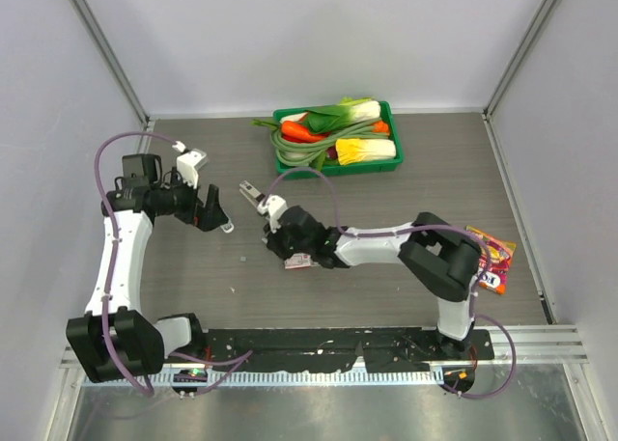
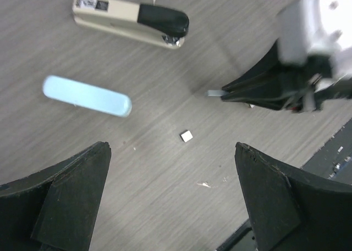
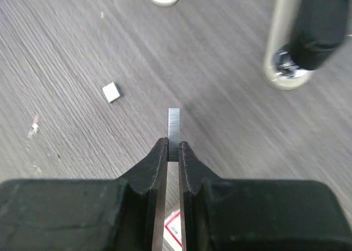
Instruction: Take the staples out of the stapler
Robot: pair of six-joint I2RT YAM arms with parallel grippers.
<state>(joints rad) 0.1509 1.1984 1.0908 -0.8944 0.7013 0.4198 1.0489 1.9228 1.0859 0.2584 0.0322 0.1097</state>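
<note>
Currently the right gripper (image 3: pixel 173 148) is clenched on a strip of staples (image 3: pixel 174 124), which projects past its fingertips. A pale-blue bar lies flat ahead of the left gripper (image 2: pixel 171 146) — fingers released, nothing between them. Bare tabletop (image 2: pixel 165 70) borders the bar on every side; a beige stapler (image 2: pixel 132 20) lies beyond. Its rear label (image 2: pixel 91 3) — like the print on the red-and-white box (image 3: pixel 174 229) — is unreadable.

Grey wood-grain table (image 1: pixel 386 296) (pale walls (image 1: pixel 290 36))
</note>
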